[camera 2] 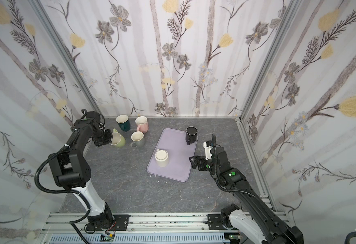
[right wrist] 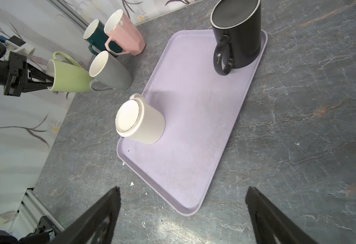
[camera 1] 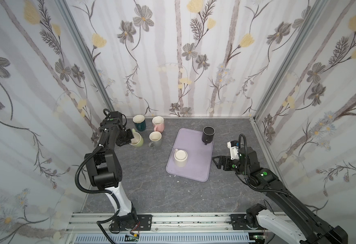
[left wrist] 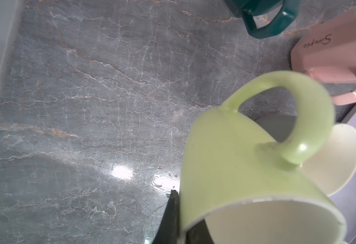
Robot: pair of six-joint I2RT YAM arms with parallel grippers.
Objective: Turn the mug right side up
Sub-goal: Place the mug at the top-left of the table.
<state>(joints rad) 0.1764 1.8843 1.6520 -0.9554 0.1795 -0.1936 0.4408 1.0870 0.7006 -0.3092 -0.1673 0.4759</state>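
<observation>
Right gripper [right wrist: 183, 190] is closest. Its two black fingers [right wrist: 101, 217] are spread wide apart with nothing between them. It hangs over the grey stone-look table [right wrist: 299, 126], near the flat lilac plastic tray [right wrist: 194, 126]. Across the table, the left gripper [right wrist: 49, 83] pinches the rim of the light green mug [right wrist: 71, 78]. That mug is tipped on its side, just beside an upright grey mug [right wrist: 109, 71]. A cream mug [right wrist: 141, 120] stands upside down on the tray.

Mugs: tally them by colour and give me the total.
teal mug: 1
pink mug: 1
green mug: 1
grey mug: 1
cream mug: 1
black mug: 1
total: 6
</observation>
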